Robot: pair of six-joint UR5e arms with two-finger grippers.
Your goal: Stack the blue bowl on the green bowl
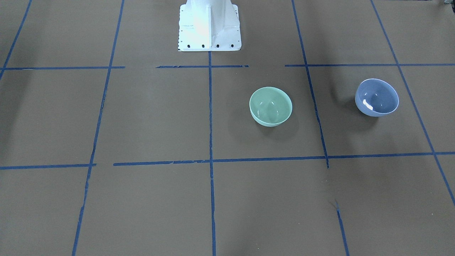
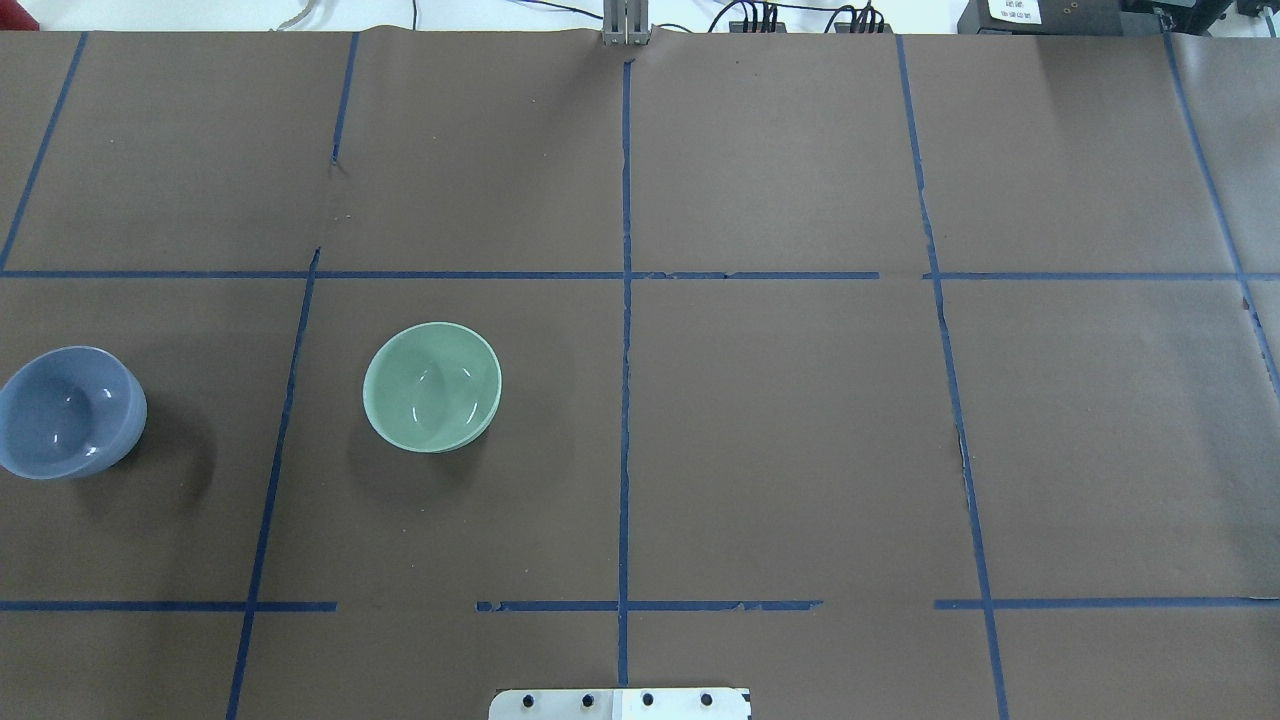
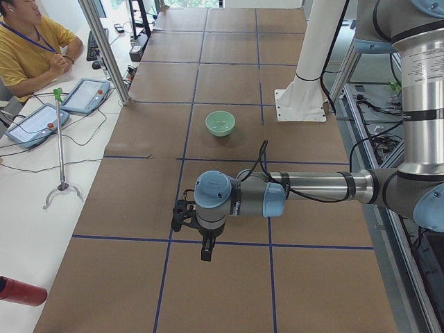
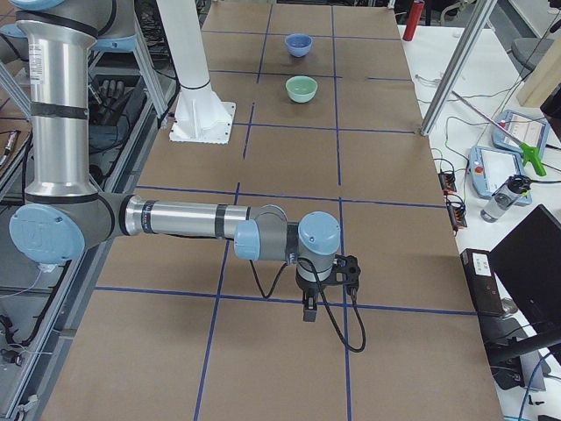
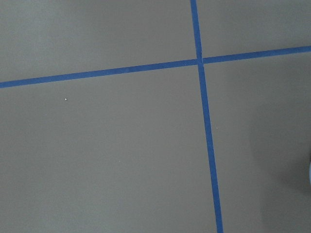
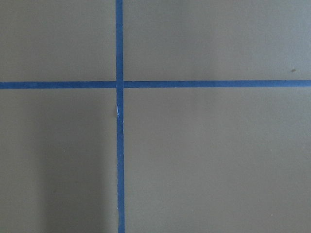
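The blue bowl [image 1: 376,97] stands upright and empty near the table's end on my left [image 2: 68,412]; it also shows far off in the exterior right view [image 4: 299,44]. The green bowl [image 1: 271,106] stands upright and empty, apart from it and nearer the table's middle [image 2: 432,386] [image 3: 220,123] [image 4: 301,88]. My left gripper [image 3: 182,216] hangs above the table and shows only in the exterior left view, where the arm hides the blue bowl. My right gripper [image 4: 349,267] shows only in the exterior right view, far from both bowls. I cannot tell whether either is open or shut.
Blue tape lines [image 2: 625,300] mark a grid on the brown table cover. My white base pedestal [image 1: 209,25] stands at the table's edge. An operator [image 3: 28,48] sits by teach pendants [image 3: 31,123] on the side table. A metal post [image 3: 104,48] stands beside the table.
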